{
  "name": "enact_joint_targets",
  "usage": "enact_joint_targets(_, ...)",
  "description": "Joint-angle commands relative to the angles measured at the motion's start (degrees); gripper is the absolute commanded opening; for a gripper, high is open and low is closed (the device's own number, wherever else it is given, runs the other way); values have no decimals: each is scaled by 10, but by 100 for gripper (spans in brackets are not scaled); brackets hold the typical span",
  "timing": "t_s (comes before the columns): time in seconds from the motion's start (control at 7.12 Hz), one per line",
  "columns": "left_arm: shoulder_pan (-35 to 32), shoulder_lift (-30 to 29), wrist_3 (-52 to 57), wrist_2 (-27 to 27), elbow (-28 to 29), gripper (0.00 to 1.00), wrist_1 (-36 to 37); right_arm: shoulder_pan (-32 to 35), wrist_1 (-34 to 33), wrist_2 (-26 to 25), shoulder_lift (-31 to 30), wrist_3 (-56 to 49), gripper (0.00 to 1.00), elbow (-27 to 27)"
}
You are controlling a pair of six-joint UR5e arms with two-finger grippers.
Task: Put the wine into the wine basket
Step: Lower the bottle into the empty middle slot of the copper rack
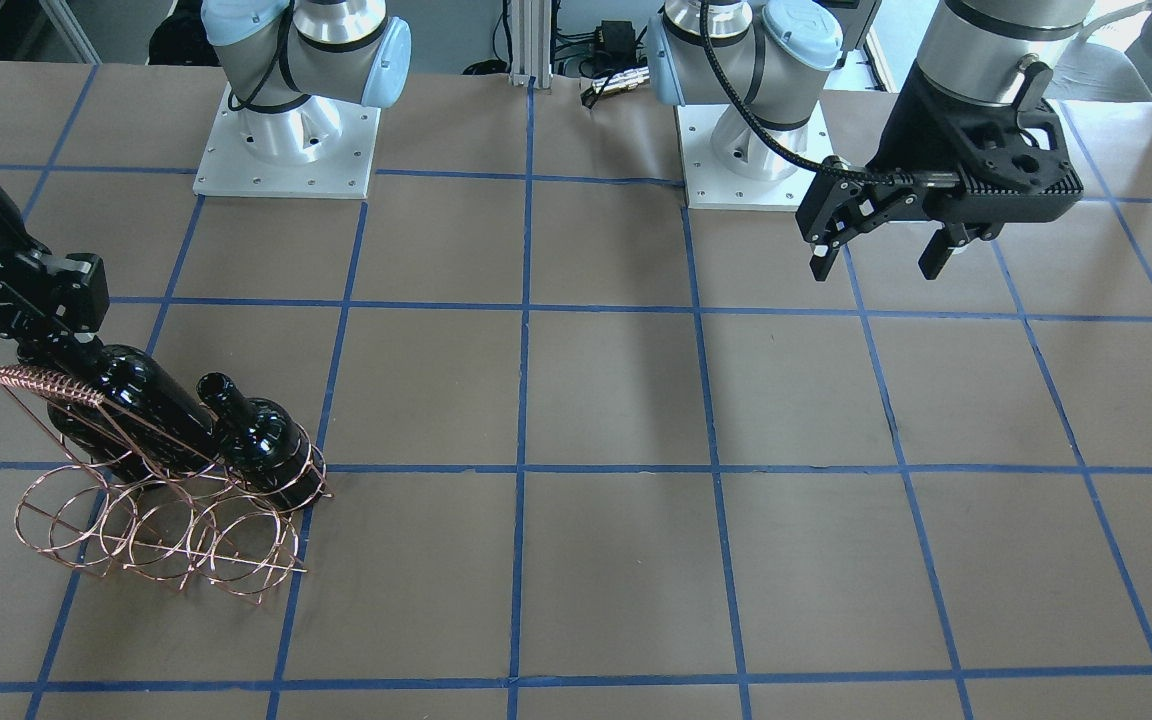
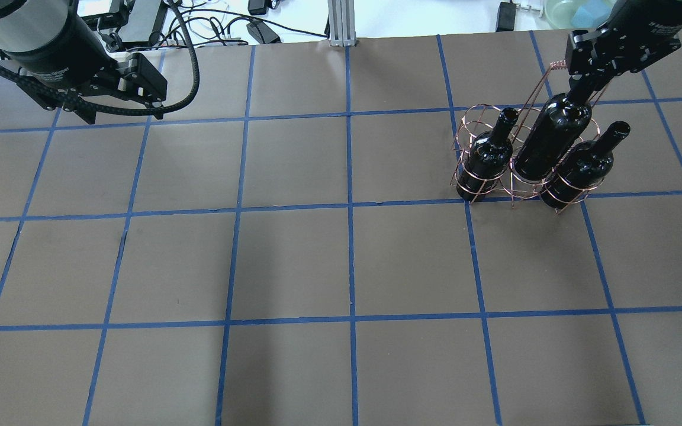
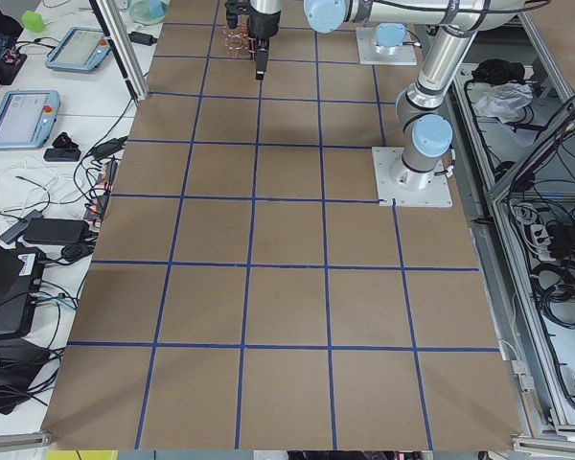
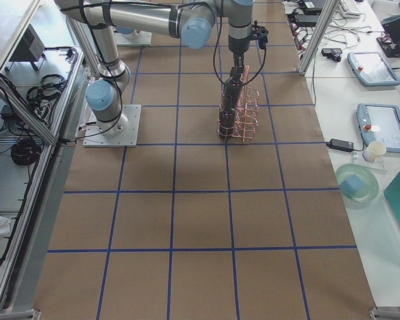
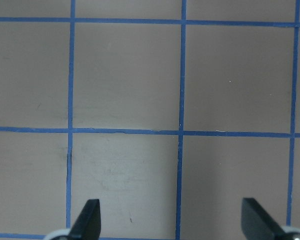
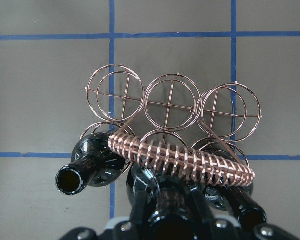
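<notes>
At 2 o'clock on the bench point(image 2: 293, 260) in my overhead view stands the wine basket point(image 6: 180, 152), upright, with its coil-wrapped handle rising over the middle. Right jaws: clenched on the neck of the wine point(image 2: 554, 139). The wine is upright, its lower body inside the centre ring of the row nearer the robot; I cannot tell whether its base is fully seated. A second bottle point(image 2: 491, 158) sits in the ring at its 9 o'clock and a third bottle point(image 2: 582, 168) in the ring at its 4 o'clock, each just beside it. Left jaws: released, tips wide apart, hovering over the bench at 10 o'clock — well apart from the wine basket.
</notes>
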Motion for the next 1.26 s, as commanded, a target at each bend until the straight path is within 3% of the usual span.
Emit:
enact_joint_targets(0.0, 0, 0, -1, -1, 0, 100, 0, 0, -23, 0, -1, 6, 0, 21)
enact_joint_targets(1.12, 0, 4, -1, 0, -1, 100, -4, 0, -62, 11, 13, 10, 0, 57)
